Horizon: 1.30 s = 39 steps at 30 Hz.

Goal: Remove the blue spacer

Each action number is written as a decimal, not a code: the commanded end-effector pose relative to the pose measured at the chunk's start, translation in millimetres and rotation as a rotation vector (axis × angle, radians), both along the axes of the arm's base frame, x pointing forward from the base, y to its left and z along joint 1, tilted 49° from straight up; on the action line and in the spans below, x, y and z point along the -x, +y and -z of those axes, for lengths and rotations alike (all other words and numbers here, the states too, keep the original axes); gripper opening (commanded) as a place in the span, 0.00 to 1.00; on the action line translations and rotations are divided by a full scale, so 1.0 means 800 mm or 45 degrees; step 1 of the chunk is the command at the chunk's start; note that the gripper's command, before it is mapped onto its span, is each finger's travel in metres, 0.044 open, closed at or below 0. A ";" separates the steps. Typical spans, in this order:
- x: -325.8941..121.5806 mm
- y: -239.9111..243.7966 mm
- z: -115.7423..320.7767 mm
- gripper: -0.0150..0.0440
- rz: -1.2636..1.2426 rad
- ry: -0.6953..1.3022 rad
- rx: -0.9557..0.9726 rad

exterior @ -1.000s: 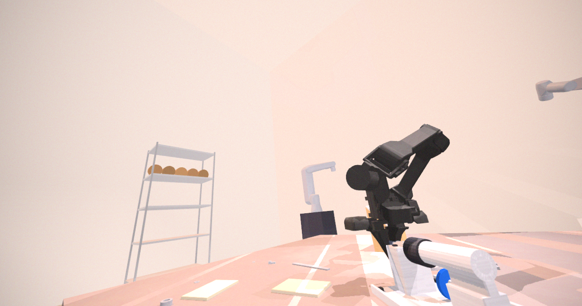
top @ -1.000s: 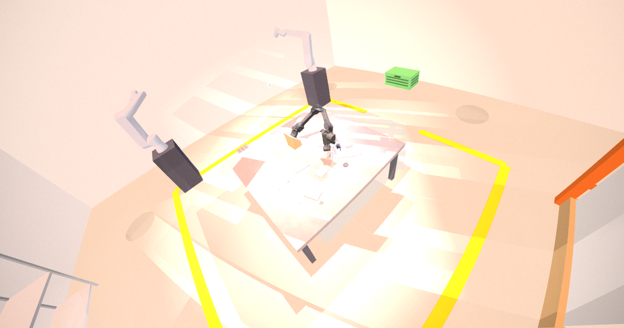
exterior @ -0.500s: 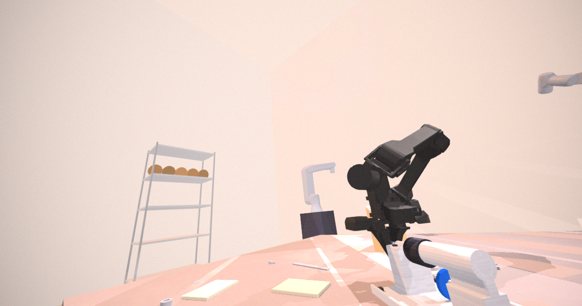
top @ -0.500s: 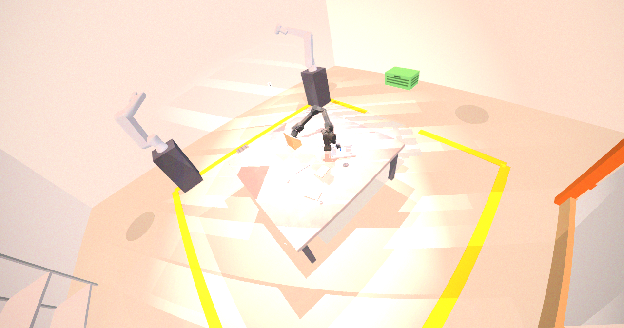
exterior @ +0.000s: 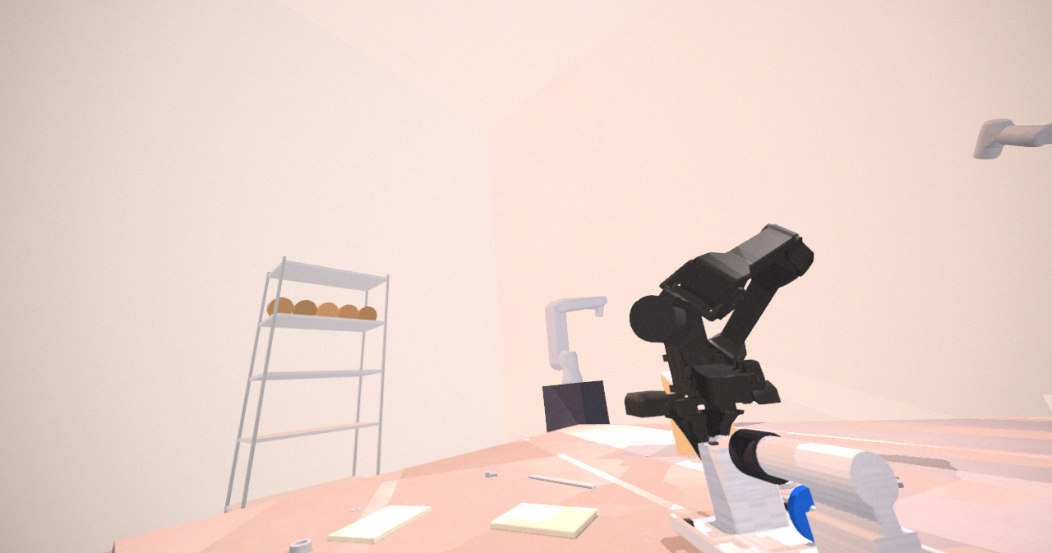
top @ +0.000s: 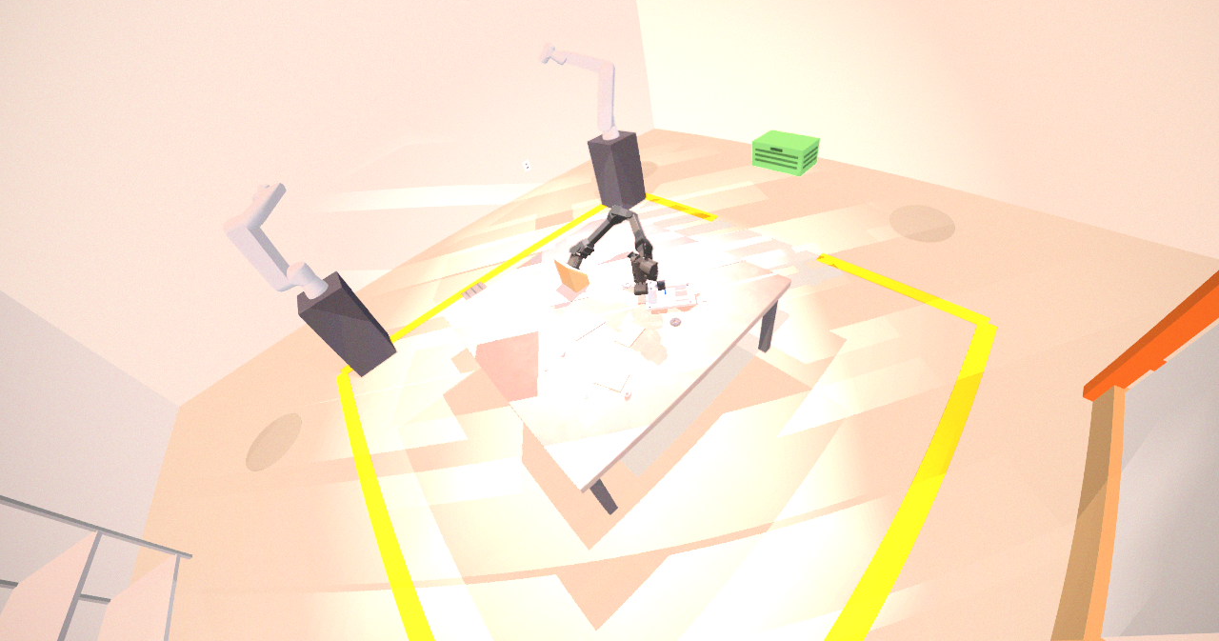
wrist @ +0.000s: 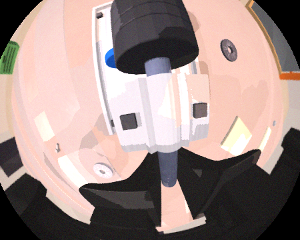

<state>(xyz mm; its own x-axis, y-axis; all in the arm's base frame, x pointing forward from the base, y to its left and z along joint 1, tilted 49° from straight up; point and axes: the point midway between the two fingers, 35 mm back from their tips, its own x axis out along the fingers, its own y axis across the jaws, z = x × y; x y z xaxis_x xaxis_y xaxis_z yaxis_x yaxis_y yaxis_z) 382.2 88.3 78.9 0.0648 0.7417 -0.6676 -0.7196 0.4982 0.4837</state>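
- The gripper (top: 640, 289) (exterior: 702, 450) (wrist: 162, 144) clenches the shaft (wrist: 169, 167) by its protruding end, leaving room to slide it lengthwise.
- The white bracket (exterior: 741, 487) (wrist: 163, 110) surrounds the shaft, presumably guiding it.
- The blue spacer (exterior: 800, 511) (wrist: 110, 58) sits beyond; whether it hangs on the shaft, I can't tell.

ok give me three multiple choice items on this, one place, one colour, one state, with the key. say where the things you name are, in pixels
1. Where are the brown balls (exterior: 327, 310)?
A) on the table
B) on the shelf rack (exterior: 381, 403)
C) in a box

2. What colour is the crate (top: 784, 155) (wrist: 9, 58)?
A) green
B) red
C) black

3. How is the end effector (top: 643, 290) (exterior: 712, 440) (wrist: 162, 144)?
A) wide open
B) shut on nothing
C) shut on the shaft (wrist: 168, 175)

1 B: they line its second board down.
2 A: its top and sides show green.
3 C: the shaft's end sits between the fingers.
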 end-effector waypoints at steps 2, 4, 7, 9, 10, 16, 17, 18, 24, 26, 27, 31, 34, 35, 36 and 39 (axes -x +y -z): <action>-0.003 0.002 -0.004 0.25 0.002 -0.007 -0.013; -0.003 0.003 -0.004 0.25 0.002 -0.007 -0.013; -0.004 0.003 -0.004 0.25 0.002 -0.007 -0.013; -0.004 0.003 -0.005 0.25 0.002 -0.007 -0.013; -0.005 0.004 -0.005 0.25 0.002 -0.007 -0.013; -0.006 0.004 -0.006 0.25 0.002 -0.007 -0.013; -0.006 0.005 -0.006 0.25 0.002 -0.007 -0.013; -0.006 0.005 -0.006 0.25 0.002 -0.007 -0.013; -0.007 0.005 -0.007 0.25 0.002 -0.007 -0.013; -0.007 0.005 -0.007 0.25 0.002 -0.007 -0.013; -0.007 0.005 -0.007 0.25 0.002 -0.007 -0.013; -0.004 0.002 -0.003 0.34 0.000 0.000 0.000; -0.004 0.002 -0.003 0.48 0.000 0.000 0.000; -0.004 0.002 -0.003 0.52 0.000 0.000 0.000; -0.004 0.002 -0.003 0.57 0.000 0.000 0.000; -0.004 0.002 -0.003 0.70 0.000 0.000 0.000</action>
<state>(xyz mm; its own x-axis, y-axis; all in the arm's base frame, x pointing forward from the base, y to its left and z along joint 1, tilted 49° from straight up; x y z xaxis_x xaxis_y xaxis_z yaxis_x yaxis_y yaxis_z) 385.5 90.4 81.7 0.0644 0.7420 -0.6674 -0.7198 0.4978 0.4839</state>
